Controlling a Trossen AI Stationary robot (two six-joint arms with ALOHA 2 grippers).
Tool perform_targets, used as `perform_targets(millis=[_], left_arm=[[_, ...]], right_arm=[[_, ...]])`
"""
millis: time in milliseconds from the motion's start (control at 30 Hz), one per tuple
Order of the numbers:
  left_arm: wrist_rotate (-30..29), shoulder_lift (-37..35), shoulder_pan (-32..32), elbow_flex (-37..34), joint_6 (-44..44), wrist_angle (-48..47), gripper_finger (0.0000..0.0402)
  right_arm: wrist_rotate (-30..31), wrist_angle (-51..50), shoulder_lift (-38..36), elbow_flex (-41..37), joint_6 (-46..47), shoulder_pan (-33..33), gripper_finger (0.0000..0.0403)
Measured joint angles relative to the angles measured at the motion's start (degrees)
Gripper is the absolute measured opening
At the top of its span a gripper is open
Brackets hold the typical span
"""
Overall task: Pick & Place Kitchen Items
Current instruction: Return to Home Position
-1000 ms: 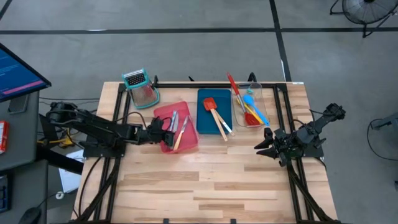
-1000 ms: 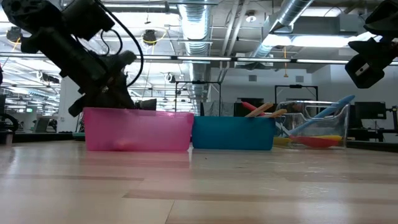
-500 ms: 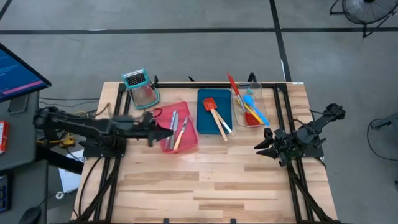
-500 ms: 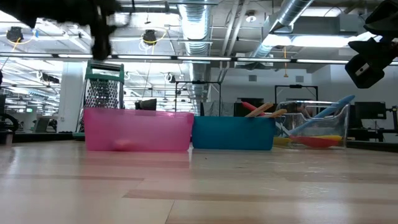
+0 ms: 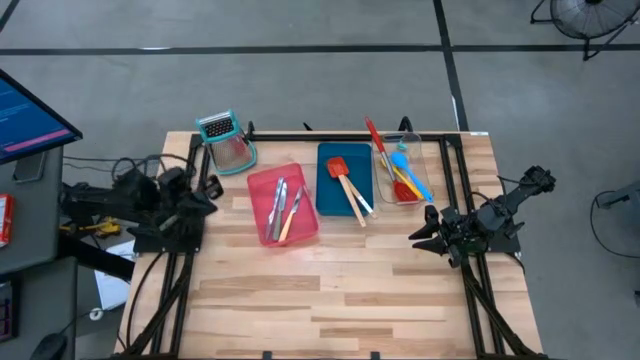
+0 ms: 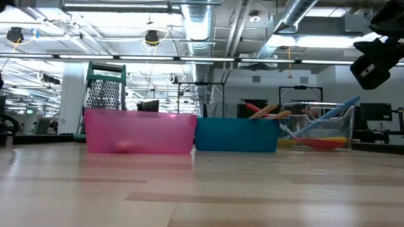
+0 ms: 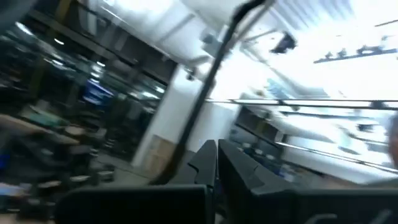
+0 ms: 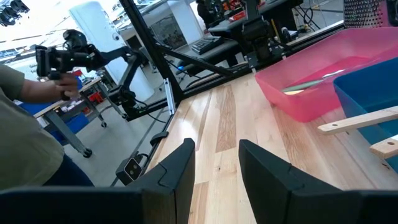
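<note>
The left gripper [image 5: 203, 196] is folded at the frame's left, fingers closed on nothing; the right gripper [image 5: 424, 233] waits at right, fingers parted and empty. The knives [image 5: 284, 208] lie in the pink tray [image 5: 262, 182], centre-left. If the left arm swings wide, it could clip the grater [image 5: 228, 140] nearby.

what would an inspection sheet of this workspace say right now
surface: wooden table, bare wood in front of the trays
job's things: knives in the pink tray; spatulas in the blue tray; spoons in the clear tray
clutter: grater upright behind the pink tray
grippers: left gripper shut, empty, at the table's left edge; right gripper open, empty, near the right edge
cables: black cables looped on the left arm
surroundings: monitor at left, fan, a person beyond the table
</note>
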Motion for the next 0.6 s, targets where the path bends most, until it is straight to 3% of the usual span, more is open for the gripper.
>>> perform_targets(millis=[200, 300, 500, 600], left_arm=[[-8.31, -4.95, 0.0, 0.04, 4.48, -12.47, 0.0], [-9.67, -5.59, 0.0, 0.02, 7.76, -16.48, 0.0], [0.26, -9.08, 0.0, -0.02, 10.98, -16.15, 0.0], [2.02, -11.66, 0.0, -0.02, 11.21, -17.29, 0.0]], right_arm=[[0.0, 0.0, -0.01, -0.01, 0.0, -0.01, 0.0123], [0.0, 0.0, -0.01, 0.01, 0.0, -0.01, 0.0123], [0.0, 0.0, -0.01, -0.01, 0.0, 0.01, 0.0123], [0.0, 0.0, 0.0, 0.0, 0.0, -0.01, 0.0123]])
